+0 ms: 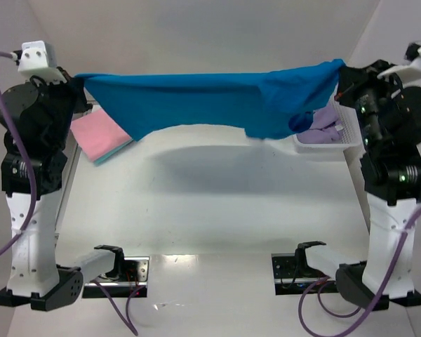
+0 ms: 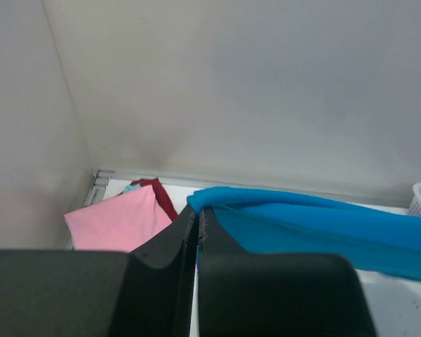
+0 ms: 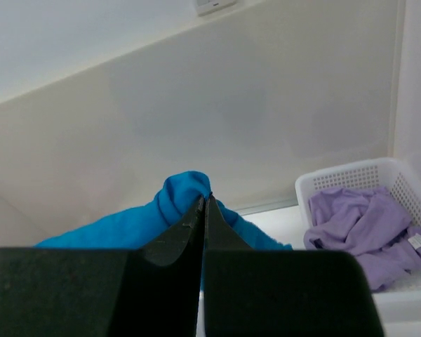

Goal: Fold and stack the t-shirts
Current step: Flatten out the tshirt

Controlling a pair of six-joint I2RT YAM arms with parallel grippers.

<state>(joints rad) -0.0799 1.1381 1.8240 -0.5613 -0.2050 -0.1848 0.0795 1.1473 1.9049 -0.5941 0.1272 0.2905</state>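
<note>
A bright blue t-shirt (image 1: 210, 98) hangs stretched in the air between my two grippers, high above the table. My left gripper (image 1: 79, 81) is shut on its left end; the left wrist view shows the blue cloth (image 2: 316, 225) pinched at the fingertips (image 2: 197, 210). My right gripper (image 1: 340, 74) is shut on its right end; the right wrist view shows the cloth (image 3: 175, 196) bunched at the fingertips (image 3: 205, 200). A folded pink t-shirt (image 1: 98, 133) lies on a stack at the far left, with teal cloth (image 2: 161, 196) beneath it. A lavender t-shirt (image 1: 328, 123) lies crumpled in the basket.
A white plastic mesh basket (image 1: 337, 144) stands at the far right of the table, also in the right wrist view (image 3: 351, 175). White walls enclose the table at the back and sides. The arm bases stand at the near edge.
</note>
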